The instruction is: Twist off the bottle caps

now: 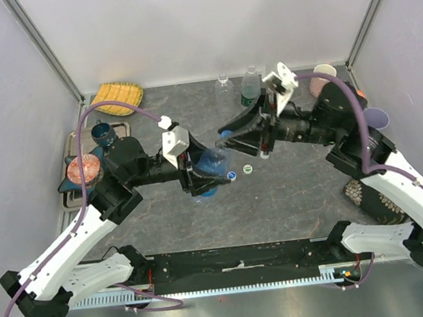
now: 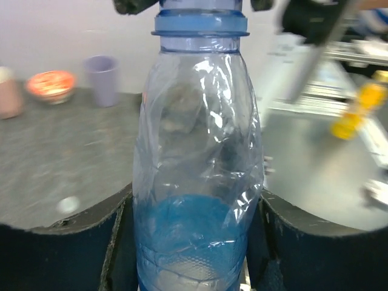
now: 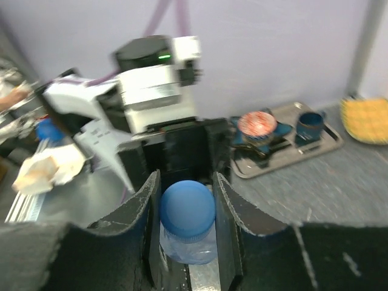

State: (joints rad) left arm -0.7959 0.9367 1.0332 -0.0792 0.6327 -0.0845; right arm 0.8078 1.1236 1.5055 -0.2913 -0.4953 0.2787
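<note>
My left gripper [image 1: 207,173] is shut on the body of the blue-tinted bottle [image 1: 213,160], which it holds tilted above the table. In the left wrist view that bottle [image 2: 197,182] fills the gap between the two pads of the left gripper [image 2: 197,236], and its blue neck ring [image 2: 200,24] shows at the top. My right gripper [image 1: 229,136] meets the bottle's top. In the right wrist view the right gripper [image 3: 185,195] is shut on the blue cap [image 3: 187,209], one finger pressing each side. Two loose caps lie on the table, a white-and-blue cap [image 1: 231,174] and a white-and-green cap [image 1: 248,169].
A clear bottle [image 1: 224,88] and a green-labelled bottle [image 1: 250,85] stand at the back. A metal tray [image 1: 120,128] at the left holds a blue cup [image 1: 101,131] and a pink bowl [image 1: 84,171]. A yellow cloth [image 1: 117,98] lies behind it. A pink cup [image 1: 325,73] and a purple cup [image 1: 376,118] stand at the right.
</note>
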